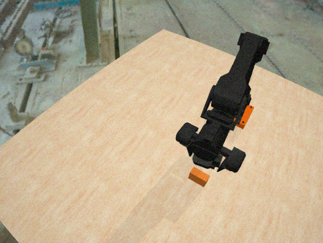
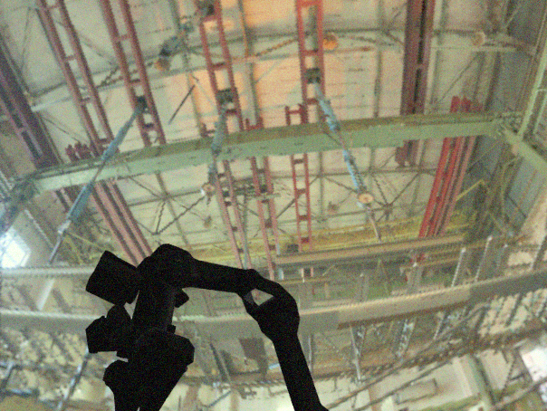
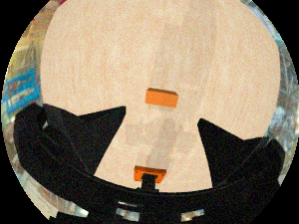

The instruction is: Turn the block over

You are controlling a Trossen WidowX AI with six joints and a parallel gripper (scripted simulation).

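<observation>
The orange block [image 1: 199,176] [image 3: 161,99] rests on the wooden table [image 1: 107,120] [image 3: 100,49]. Its visible faces are plain orange, with one side darker in shade. No mark shows on them, and its underside is hidden. My gripper [image 1: 204,162] [image 3: 163,115] is open and empty. It is raised above the table, and the block lies beyond the fingertips in the wrist view. In the exterior view the arm is a black silhouette at the lower left, its fingers are hard to make out, and the block does not show.
The orange base plate [image 1: 247,116] [image 3: 141,174] of the arm is partly covered by the black arm [image 1: 231,88] [image 2: 226,276]. Shadows of the arm fall across the table around the block. The table's far edges show in the top view.
</observation>
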